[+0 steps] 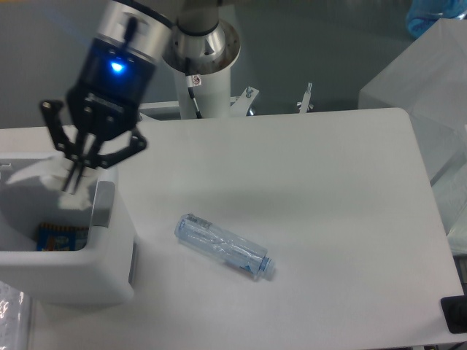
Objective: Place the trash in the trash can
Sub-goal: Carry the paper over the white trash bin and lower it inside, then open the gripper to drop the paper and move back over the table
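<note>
Hand (72, 186) hangs over the open bin (109, 251) at the table's (328, 189) left edge, fingers pinched on the white paper wad (45, 172), above the bin's opening. Blue-and-orange wrapper (62, 236) lies inside the bin. Crushed bottle (222, 246) lies on the table, right of the bin, apart from it.

Tool (71, 186) with paper wad (45, 169) above trash can (109, 284); bottle (225, 246) on table (350, 219), right.

views: 1 | fixed, high, angled down across table (328, 182) | faces arm base (204, 51) | mid-range
</note>
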Controlling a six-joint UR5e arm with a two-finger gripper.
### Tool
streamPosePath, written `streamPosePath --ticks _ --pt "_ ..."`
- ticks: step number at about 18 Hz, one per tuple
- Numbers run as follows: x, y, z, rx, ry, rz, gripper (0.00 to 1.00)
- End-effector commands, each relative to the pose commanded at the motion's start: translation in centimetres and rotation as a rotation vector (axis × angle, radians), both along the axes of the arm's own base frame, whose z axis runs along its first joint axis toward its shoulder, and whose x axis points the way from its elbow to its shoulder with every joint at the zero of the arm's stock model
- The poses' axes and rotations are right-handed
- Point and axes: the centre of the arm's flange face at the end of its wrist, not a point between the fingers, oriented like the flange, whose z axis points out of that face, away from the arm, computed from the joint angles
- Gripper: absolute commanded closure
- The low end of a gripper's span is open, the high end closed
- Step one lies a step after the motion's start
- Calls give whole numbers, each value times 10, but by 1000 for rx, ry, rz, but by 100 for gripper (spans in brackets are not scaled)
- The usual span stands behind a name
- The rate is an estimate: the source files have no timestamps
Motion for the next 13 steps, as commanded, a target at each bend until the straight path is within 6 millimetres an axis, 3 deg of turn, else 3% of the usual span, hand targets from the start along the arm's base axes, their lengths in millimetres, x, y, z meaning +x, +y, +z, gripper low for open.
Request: streamPosePath --ticks 8,9,13 --pt "-2 16 -35 -48 -21 -22 95" --pt "-3 15 -42 -59 -27 -22 91" --pt "1 12 -72 -83 28 -72 52"
